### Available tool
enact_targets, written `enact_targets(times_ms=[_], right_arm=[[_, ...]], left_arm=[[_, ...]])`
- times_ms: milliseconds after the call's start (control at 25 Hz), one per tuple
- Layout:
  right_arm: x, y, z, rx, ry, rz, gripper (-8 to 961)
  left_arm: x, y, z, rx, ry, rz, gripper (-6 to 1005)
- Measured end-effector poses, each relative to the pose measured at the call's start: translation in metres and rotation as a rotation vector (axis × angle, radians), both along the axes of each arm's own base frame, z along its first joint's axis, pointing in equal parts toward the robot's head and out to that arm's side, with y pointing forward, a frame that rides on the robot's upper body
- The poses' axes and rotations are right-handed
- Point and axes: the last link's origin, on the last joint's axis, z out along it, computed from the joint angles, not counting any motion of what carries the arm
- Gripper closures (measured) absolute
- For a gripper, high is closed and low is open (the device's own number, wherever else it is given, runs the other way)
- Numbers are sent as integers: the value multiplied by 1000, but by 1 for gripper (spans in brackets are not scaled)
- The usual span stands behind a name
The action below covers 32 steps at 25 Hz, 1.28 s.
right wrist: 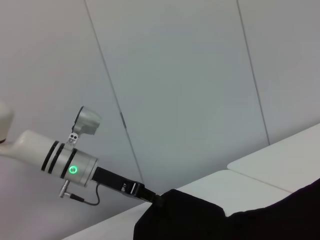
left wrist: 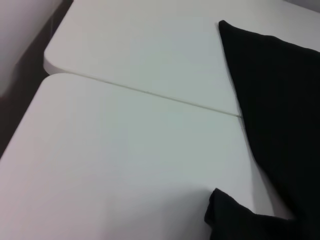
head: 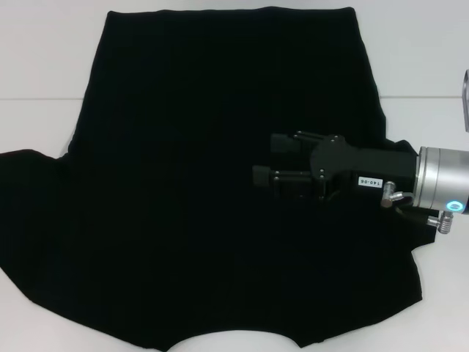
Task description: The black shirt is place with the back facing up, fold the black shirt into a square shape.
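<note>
Black shirt (head: 190, 183) spread flat on white worktop (head: 44, 81), my right end effector (head: 267, 161) above its right side, fingers apart, left end effector gripping the shirt.

Black right hand (head: 265, 160) on a silver wrist with a glowing ring and white label.

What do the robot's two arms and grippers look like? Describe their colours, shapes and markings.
The right gripper is black and angular. It sits on a silver cylindrical wrist with a glowing blue ring, protruding bolts and a small white number label. The left gripper is slim and black, on a silver-white cylinder with dark bands, a glowing green ring and a thin dark cable.
</note>
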Motion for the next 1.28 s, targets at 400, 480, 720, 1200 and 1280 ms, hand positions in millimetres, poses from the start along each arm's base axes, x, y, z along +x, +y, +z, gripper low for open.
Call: enact_targets(times_ms=[400,480,720,1200,1280], right_arm=[[0,0,0,4,-2,5,66],[0,0,0,4,-2,5,66],[0,0,0,4,-3,5,67],[1,-1,-1,3,-1,3,68],[1,-1,-1,3,-1,3,68]], left_arm=[[-3,-5,7,-2,4,32,955],[-3,-6,7,-6,4,38,954],[-2,-5,4,-19,-1,38,951],[-1,-3,-5,-20,-25,41,945],[0,-1,-6,-15,-28,38,944]])
